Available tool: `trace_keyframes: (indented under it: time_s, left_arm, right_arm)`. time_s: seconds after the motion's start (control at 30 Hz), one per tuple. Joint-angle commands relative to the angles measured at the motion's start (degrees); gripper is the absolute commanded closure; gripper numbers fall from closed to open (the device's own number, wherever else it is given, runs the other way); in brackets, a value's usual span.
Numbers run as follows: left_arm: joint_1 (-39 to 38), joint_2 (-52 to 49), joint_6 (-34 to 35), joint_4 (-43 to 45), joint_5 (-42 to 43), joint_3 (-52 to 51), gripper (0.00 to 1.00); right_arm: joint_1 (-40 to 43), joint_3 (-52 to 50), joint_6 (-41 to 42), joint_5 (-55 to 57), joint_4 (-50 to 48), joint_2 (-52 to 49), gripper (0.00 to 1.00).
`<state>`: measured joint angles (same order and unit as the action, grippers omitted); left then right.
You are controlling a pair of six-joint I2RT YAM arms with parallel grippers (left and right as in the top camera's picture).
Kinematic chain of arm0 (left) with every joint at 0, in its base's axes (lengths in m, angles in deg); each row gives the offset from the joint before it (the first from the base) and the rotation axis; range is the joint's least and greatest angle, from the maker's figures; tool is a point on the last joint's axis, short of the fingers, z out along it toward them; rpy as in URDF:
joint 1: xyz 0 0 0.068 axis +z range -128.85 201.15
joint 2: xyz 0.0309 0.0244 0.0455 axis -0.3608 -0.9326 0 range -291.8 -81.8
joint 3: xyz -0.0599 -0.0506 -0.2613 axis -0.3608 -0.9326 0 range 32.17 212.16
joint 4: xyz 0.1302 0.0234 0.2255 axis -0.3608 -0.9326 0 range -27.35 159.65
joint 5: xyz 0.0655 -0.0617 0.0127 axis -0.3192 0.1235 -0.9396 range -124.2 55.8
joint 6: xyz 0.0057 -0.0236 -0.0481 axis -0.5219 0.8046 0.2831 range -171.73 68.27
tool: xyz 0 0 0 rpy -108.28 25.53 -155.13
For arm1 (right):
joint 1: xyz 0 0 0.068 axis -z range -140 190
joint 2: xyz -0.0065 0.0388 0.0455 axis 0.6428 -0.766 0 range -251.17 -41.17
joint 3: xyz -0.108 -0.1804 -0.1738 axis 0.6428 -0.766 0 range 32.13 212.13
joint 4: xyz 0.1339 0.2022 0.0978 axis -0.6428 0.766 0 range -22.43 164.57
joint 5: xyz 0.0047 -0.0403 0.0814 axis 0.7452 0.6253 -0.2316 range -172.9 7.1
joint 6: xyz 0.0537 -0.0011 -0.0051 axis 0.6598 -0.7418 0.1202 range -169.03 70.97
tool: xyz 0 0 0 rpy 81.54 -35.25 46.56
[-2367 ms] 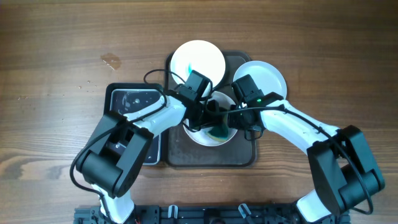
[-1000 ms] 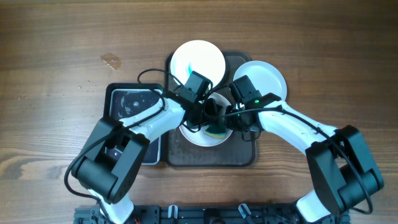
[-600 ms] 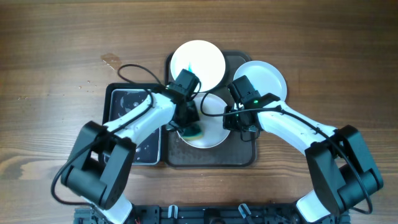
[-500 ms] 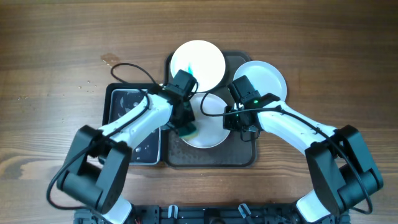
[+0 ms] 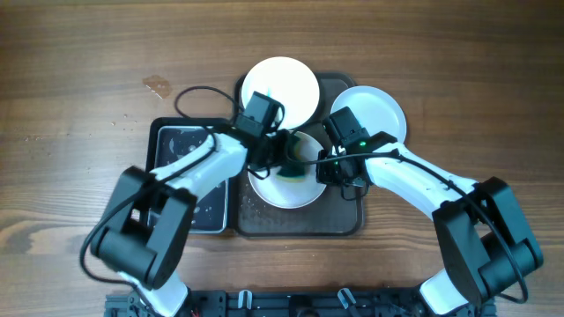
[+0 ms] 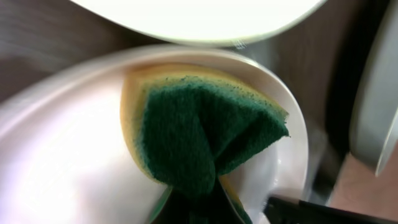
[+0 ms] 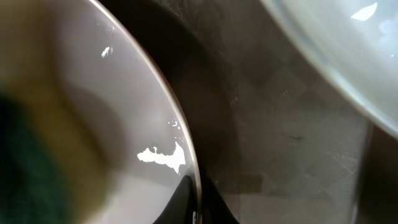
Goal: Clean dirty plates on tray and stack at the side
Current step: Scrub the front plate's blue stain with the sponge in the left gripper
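Note:
A white plate [image 5: 291, 187] lies in the middle of the dark tray [image 5: 339, 224]. My left gripper [image 5: 286, 158] is shut on a green and yellow sponge [image 6: 205, 134] and presses it on this plate [image 6: 74, 155] near its far rim. My right gripper [image 5: 328, 169] is shut on the plate's right rim [image 7: 186, 155]. A second white plate [image 5: 280, 86] with a teal smear sits at the tray's far left. A third white plate [image 5: 374, 110] lies at the far right.
A black tray-like container [image 5: 189, 145] with wet marks stands left of the dark tray, under my left arm. Bare wooden table [image 5: 88, 62] surrounds everything. In the right wrist view the dark tray floor [image 7: 280, 124] shows between the plates.
My left gripper has swept the sponge from the plate's middle to its left side and back toward the upper middle. The right gripper has stayed on the plate's rim.

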<state>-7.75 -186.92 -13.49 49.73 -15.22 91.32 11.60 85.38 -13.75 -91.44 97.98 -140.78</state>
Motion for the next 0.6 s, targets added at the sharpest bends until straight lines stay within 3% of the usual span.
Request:
trace_keyframes:
  time_s: [0.0, 0.43, 0.57]
  left_arm:
    - [-3.45, -3.69, 1.42, 0.96, 8.15, -0.02, 0.96]
    - [-6.08, -4.50, 0.96, 6.14, 13.92, -0.13, 0.96]
    - [-6.01, -4.50, 0.98, 1.05, 5.99, -0.28, 0.96]
  right_arm:
    - [0.35, -1.20, -1.03, 3.65, 1.33, -2.19, 0.95]
    - [0.35, -1.20, -0.98, 3.67, 1.36, -2.19, 0.95]
    - [0.35, -1.20, -1.03, 3.65, 1.38, -2.19, 0.96]
